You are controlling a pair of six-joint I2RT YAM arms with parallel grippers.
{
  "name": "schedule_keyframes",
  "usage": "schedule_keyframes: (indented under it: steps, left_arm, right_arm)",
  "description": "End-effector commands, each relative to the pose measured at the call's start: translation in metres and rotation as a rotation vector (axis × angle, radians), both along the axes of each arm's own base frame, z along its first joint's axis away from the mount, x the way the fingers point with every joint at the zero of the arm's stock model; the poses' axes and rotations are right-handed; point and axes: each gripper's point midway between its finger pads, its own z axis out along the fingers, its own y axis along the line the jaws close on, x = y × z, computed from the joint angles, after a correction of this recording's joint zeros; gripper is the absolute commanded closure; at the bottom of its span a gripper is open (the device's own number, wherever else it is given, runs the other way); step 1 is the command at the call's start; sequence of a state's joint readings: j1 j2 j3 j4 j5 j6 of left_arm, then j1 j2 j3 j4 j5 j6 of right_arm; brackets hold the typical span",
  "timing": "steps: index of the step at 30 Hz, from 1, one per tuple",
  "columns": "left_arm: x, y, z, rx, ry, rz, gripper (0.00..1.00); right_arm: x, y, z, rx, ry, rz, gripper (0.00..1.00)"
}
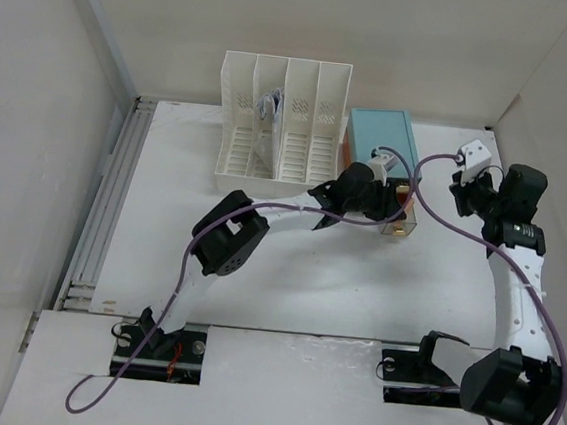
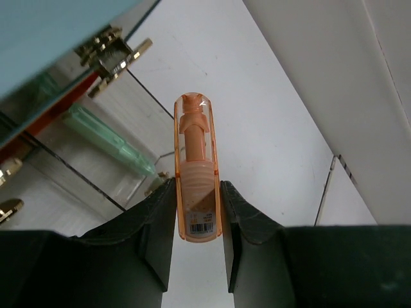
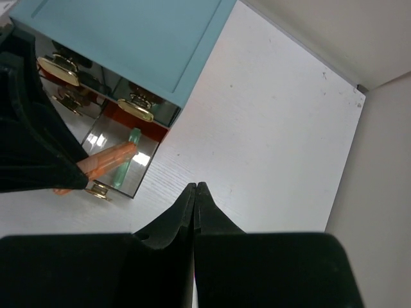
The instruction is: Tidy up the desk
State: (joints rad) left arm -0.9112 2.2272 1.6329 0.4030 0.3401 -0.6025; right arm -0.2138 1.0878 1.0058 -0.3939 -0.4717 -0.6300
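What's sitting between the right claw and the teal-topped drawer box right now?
Nothing. The right wrist view shows only bare white desk between the shut right claw and the drawer box.

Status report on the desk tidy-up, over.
Left gripper shut on translucent orange plastic tube. Right gripper shut, empty. White matte desk: tube poised by open mirrored drawer. Nothing blocking.

File rack [image 1: 283, 117] stands on the desk [image 1: 308, 275] just left of the drawer box [image 1: 381, 142]. In front of the box, the left gripper [image 2: 198, 192] clasps a marker [image 2: 198, 173] at the pulled-out drawer [image 3: 103, 138], a pen [image 3: 131, 144] inside.
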Motion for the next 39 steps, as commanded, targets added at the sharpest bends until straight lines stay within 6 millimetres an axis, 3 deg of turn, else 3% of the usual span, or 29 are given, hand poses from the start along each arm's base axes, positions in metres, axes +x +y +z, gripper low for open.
schedule_keyframes:
  steps: [1, 4, 9, 10, 11, 12, 16, 22, 23, 26, 28, 29, 30, 31, 32, 33, 34, 35, 37, 38, 39]
  left_arm:
    - [0.024, -0.006, 0.036, -0.069, -0.069, 0.019, 1.00]
    - [0.031, -0.010, 0.038, -0.063, -0.071, 0.037, 1.00]
    - [0.044, -0.013, 0.016, 0.011, -0.074, 0.064, 1.00]
    - [0.044, -0.014, 0.020, 0.010, -0.075, 0.064, 1.00]
    - [0.044, -0.013, 0.009, 0.032, -0.070, 0.060, 1.00]
    - [0.050, -0.011, 0.014, 0.024, -0.077, 0.070, 1.00]
    - [0.051, -0.008, 0.007, 0.046, -0.075, 0.078, 0.62]
    - [0.051, 0.000, 0.027, 0.041, -0.112, 0.096, 0.44]
    - [0.052, 0.001, 0.035, 0.032, -0.123, 0.105, 0.53]
    - [0.052, 0.004, 0.049, 0.023, -0.147, 0.115, 1.00]
    - [0.051, 0.009, 0.050, 0.029, -0.157, 0.121, 1.00]
    - [0.049, 0.012, 0.067, 0.004, -0.174, 0.123, 1.00]
    - [0.046, 0.018, 0.061, 0.023, -0.166, 0.135, 1.00]
    - [0.045, 0.022, 0.067, 0.017, -0.186, 0.142, 1.00]
    - [0.033, 0.025, 0.099, -0.035, -0.222, 0.135, 1.00]
    - [0.022, 0.031, 0.088, -0.009, -0.220, 0.131, 1.00]
    - [0.013, 0.036, 0.095, -0.018, -0.228, 0.133, 1.00]
    - [0.010, 0.045, 0.102, -0.014, -0.256, 0.139, 1.00]
    - [-0.021, 0.059, 0.118, -0.026, -0.280, 0.116, 1.00]
    - [-0.027, 0.067, 0.120, -0.025, -0.279, 0.115, 1.00]
    - [-0.041, 0.076, 0.141, -0.051, -0.308, 0.112, 1.00]
  right_arm:
    - [-0.005, 0.004, 0.009, 0.052, -0.019, 0.037, 0.99]
    - [-0.008, 0.002, 0.003, 0.061, -0.005, 0.047, 0.99]
    - [-0.014, 0.001, 0.004, 0.059, -0.014, 0.063, 0.99]
    - [-0.014, 0.000, 0.005, 0.066, -0.016, 0.065, 0.99]
    - [-0.014, 0.000, 0.005, 0.066, -0.016, 0.065, 0.99]
    - [-0.016, -0.002, 0.003, 0.065, -0.010, 0.066, 0.99]
    - [-0.015, -0.002, 0.000, 0.068, -0.001, 0.065, 0.98]
    - [-0.016, -0.004, -0.001, 0.067, 0.003, 0.068, 0.98]
    - [-0.016, -0.004, -0.001, 0.067, 0.003, 0.068, 0.98]
    - [-0.015, -0.004, -0.004, 0.062, 0.009, 0.071, 0.98]
    - [-0.015, -0.004, -0.004, 0.062, 0.009, 0.071, 0.98]
    - [-0.015, -0.005, -0.004, 0.055, 0.006, 0.075, 0.98]
    - [-0.017, -0.002, -0.005, 0.064, 0.014, 0.085, 0.98]
    - [-0.019, 0.001, -0.012, 0.066, 0.037, 0.110, 0.98]
    - [-0.021, 0.003, -0.014, 0.029, 0.033, 0.149, 0.98]
    - [-0.022, 0.005, -0.023, 0.022, 0.059, 0.185, 0.97]
    - [-0.026, 0.016, -0.026, 0.023, 0.060, 0.269, 0.93]
    - [-0.040, 0.024, -0.044, 0.037, 0.133, 0.329, 0.90]
    - [-0.049, 0.035, -0.064, -0.038, 0.145, 0.543, 0.83]
    - [-0.077, 0.044, -0.083, -0.004, 0.261, 0.621, 0.83]
    - [-0.079, 0.044, -0.088, -0.099, 0.219, 0.753, 0.86]
